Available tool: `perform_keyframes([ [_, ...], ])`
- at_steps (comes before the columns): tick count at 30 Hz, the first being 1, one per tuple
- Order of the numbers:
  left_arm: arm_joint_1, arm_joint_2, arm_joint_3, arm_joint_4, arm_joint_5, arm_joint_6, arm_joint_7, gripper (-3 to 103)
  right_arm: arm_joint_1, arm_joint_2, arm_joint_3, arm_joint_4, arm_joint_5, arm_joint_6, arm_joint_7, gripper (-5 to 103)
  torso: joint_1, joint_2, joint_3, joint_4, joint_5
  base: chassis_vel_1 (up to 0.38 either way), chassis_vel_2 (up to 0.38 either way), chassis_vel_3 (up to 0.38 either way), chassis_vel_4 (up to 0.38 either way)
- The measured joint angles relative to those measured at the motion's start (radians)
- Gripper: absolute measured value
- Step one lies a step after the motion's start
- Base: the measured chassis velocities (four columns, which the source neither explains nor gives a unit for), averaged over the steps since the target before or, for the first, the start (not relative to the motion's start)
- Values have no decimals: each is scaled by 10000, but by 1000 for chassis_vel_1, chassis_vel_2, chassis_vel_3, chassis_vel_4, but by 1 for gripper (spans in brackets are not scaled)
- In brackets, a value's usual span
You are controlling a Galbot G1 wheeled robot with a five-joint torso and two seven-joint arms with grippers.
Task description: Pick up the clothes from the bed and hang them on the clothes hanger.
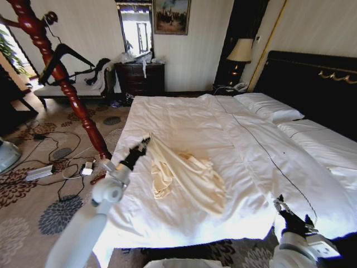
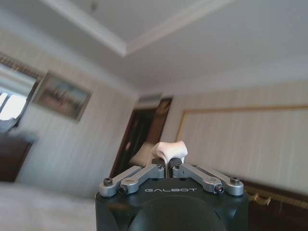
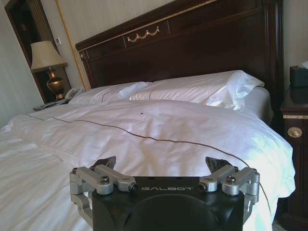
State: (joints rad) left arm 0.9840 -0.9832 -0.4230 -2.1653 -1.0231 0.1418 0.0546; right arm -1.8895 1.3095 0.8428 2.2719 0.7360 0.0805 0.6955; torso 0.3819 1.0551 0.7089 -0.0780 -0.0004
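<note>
From the head camera, the left gripper (image 1: pixel 146 140) pinches an upper edge of the cream clothes (image 1: pixel 184 174), lifting it off the white bed (image 1: pixel 184 120) while the rest trails across the sheet. The right gripper (image 1: pixel 280 205) waits at the bed's near corner.

Left wrist view: closed fingers (image 2: pixel 162 167) clamp a fold of fabric.

Right wrist view: fingers (image 3: pixel 107 162) spread apart over the sheet.

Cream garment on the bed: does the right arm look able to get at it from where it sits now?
Probably not without reaching across. The right gripper sits open at the bed's near right edge, apart from the cream garment, which the left gripper already pinches. Nothing lies between them.
</note>
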Motion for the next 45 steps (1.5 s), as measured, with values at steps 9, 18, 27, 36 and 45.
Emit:
perform_keyframes([
  [9, -1269, 1348, -1472, -988, -2207, 666, -454, 2, -79, -102, 17, 55, 86, -4, -1, 100, -1, 0, -1, 3, 6, 0, 0, 0, 0],
  [18, 15, 279, 572, 1773, -1033, 780, -487, 2, -126, -42, -147, -38, -77, -31, 3, 100, -2, -1, 0, 2, -1, 0, 0, 0, 0],
  [27, -401, -1131, 3107, 3938, -363, 1001, -308, 2, -188, 123, -267, -150, -368, -44, 2, 100, -1, 0, 0, -2, 4, 0, 0, 0, 0],
  [36, -156, -839, 3949, 2976, 1567, 1334, -782, 19, -276, 200, -260, -140, -465, 46, -41, 100, -2, -1, -1, 1, 5, 0, 0, 0, 0],
  [45, 1045, 705, 3357, 2234, 6383, 17, 609, 57, -222, 250, -399, -148, -503, 64, -48, 100, -2, 0, -1, 0, 2, 0, 0, 0, 0],
])
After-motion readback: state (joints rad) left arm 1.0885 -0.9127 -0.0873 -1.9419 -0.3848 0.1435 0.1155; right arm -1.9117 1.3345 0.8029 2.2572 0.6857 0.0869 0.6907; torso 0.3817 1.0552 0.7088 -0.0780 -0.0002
